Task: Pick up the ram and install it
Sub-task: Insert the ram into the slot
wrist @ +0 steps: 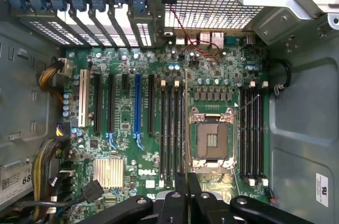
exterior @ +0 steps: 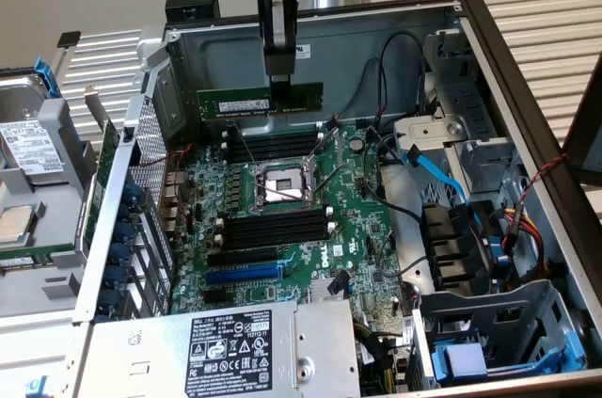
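Observation:
The ram (exterior: 246,101) is a long green stick held level above the motherboard (exterior: 357,229), over the far row of black memory slots (exterior: 273,146). My gripper (exterior: 280,78) comes down from above and is shut on the stick's upper edge a little off its middle. In the wrist view the gripper (wrist: 186,184) holds the ram (wrist: 185,123) edge-on, as a thin line running beside the black memory slots (wrist: 172,128) and the processor socket (wrist: 212,139). A second bank of black slots (wrist: 253,128) lies on the socket's other side.
The open computer case has tall metal walls (exterior: 376,40) around the board. A power supply (exterior: 235,351) sits at the near edge, and drive cages with blue and black cables (exterior: 451,182) are at the exterior view's right. A blue expansion slot (exterior: 243,274) lies near the power supply.

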Controlling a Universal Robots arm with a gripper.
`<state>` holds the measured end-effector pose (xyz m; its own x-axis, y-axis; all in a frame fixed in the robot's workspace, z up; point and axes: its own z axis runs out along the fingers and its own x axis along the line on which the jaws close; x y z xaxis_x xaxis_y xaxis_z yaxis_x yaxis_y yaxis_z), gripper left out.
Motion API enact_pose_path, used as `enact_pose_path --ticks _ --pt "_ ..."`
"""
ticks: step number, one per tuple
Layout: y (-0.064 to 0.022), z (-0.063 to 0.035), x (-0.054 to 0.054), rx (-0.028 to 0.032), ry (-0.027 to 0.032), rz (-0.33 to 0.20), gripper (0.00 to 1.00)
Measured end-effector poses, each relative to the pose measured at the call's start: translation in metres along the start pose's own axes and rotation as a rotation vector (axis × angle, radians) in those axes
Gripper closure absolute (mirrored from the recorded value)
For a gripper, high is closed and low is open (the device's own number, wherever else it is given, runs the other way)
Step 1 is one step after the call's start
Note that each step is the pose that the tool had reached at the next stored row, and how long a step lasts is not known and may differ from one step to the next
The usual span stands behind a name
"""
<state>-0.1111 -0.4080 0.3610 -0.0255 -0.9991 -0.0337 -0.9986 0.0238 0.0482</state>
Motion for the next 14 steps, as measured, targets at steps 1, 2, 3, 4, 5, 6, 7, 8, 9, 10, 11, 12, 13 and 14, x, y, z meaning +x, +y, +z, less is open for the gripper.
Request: enact_pose_path --ticks 1,2,3,4,5,6,7,8,9,10,11,12,13,14 --pt "-0.0001 0.0006 0.0000 0.0003 0.0012 0.001 0.87" --pt "-0.0002 0.0011 0.0001 0.0006 0.0036 0.002 0.87" --pt "-0.0002 0.0016 0.0001 0.0010 0.0061 0.003 0.87" --pt "-0.0003 0.0018 0.0001 0.0011 0.0082 0.004 0.87" --pt "-0.0002 0.0019 0.0001 0.0012 0.0101 0.005 0.87" --pt "-0.0002 0.0019 0.0001 0.0011 0.0107 0.005 0.87" --pt "-0.0002 0.0018 0.0001 0.0011 0.0108 0.005 0.87" --pt "-0.0002 0.0018 0.0001 0.0011 0.0109 0.005 0.87" --pt "-0.0002 0.0018 0.0001 0.0011 0.0109 0.005 0.87" --pt "-0.0002 0.0018 0.0001 0.0011 0.0114 0.005 0.87" --pt "-0.0002 0.0020 0.0000 0.0012 0.0130 0.005 0.87" --pt "-0.0002 0.0022 -0.0006 0.0017 0.0192 0.005 0.87" --pt "-0.0002 0.0026 -0.0013 0.0030 0.0277 0.006 0.87" --pt "-0.0002 0.0029 -0.0018 0.0049 0.0342 0.006 0.87"
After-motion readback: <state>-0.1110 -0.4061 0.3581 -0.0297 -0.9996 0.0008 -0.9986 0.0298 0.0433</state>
